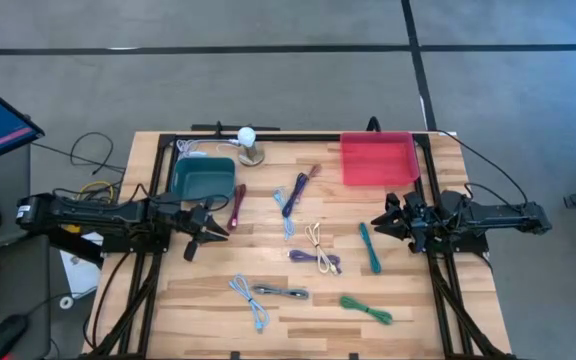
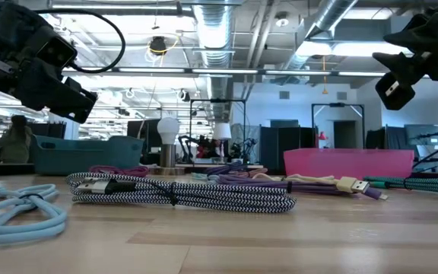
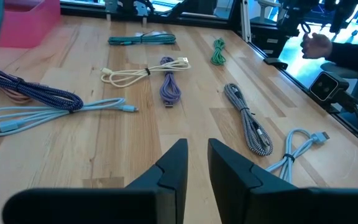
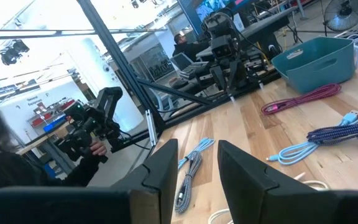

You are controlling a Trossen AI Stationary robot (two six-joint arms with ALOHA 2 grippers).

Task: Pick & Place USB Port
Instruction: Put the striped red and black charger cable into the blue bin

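1. Near edge of table [image 1: 198,320]: black-and-white braided cable [image 1: 280,292] lies bundled, long axis left-right, plug towards the left arm.
2. Mid-table: left gripper [image 1: 208,235] and right gripper [image 1: 383,222] hover at opposite sides, each slightly parted, holding nothing. Judged: awaiting a pick.
3. Far side: teal bin [image 1: 204,178] and pink tray [image 1: 378,158], likely destinations.

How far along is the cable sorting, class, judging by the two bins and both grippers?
Done: nothing visible; the red bin looks empty, and the teal bin shows no cable. In hand: nothing; the left gripper and right gripper hover slightly open, holding nothing. Left: every cable, such as the cream cable and green cable, lies on the table.
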